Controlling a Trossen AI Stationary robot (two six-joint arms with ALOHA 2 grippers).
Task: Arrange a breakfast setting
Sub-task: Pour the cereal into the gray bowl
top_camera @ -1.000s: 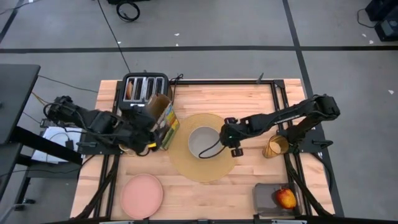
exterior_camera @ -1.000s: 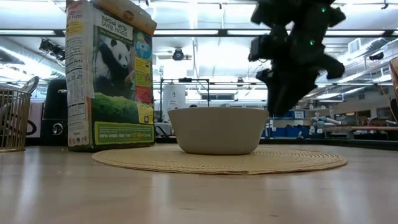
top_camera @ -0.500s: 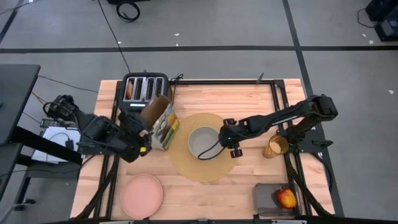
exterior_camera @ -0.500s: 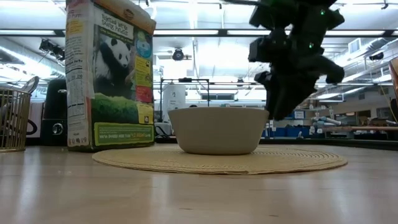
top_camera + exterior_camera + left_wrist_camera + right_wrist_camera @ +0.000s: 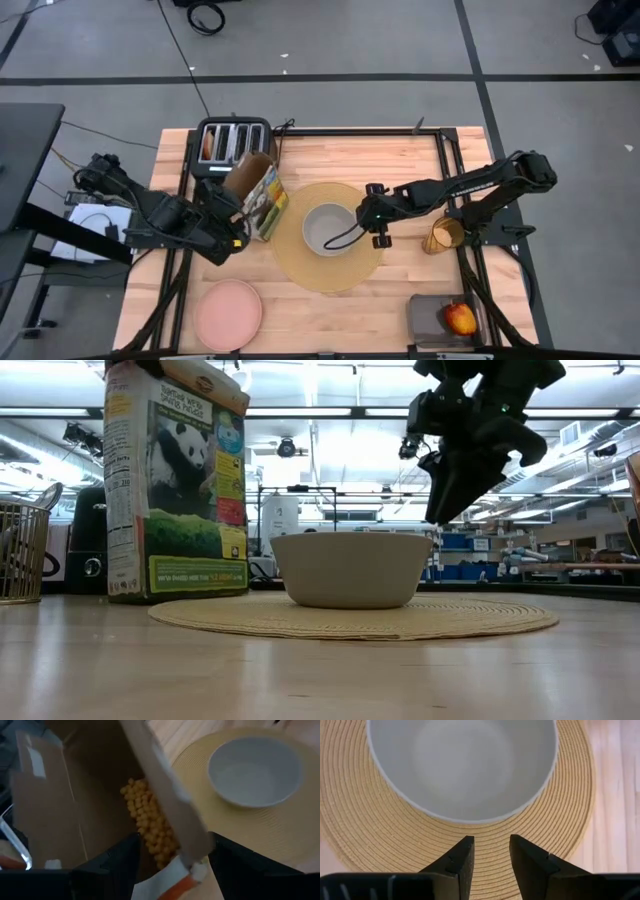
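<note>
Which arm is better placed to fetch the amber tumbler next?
Right. Its gripper, jaws open and empty, hangs by the bowl, with the tumbler on its side; the left gripper is at the cereal box.

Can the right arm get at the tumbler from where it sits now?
Probably yes. The right gripper hangs open above the placemat, beside the bowl, holding nothing. The amber tumbler stands alone on bare wood near that arm's base, with nothing between.

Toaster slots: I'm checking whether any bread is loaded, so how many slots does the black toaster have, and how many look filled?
4 slots on the toaster, at the table's far left corner. Only the leftmost slot shows something orange-brown inside; the other three look empty, though their depths are hidden.
</note>
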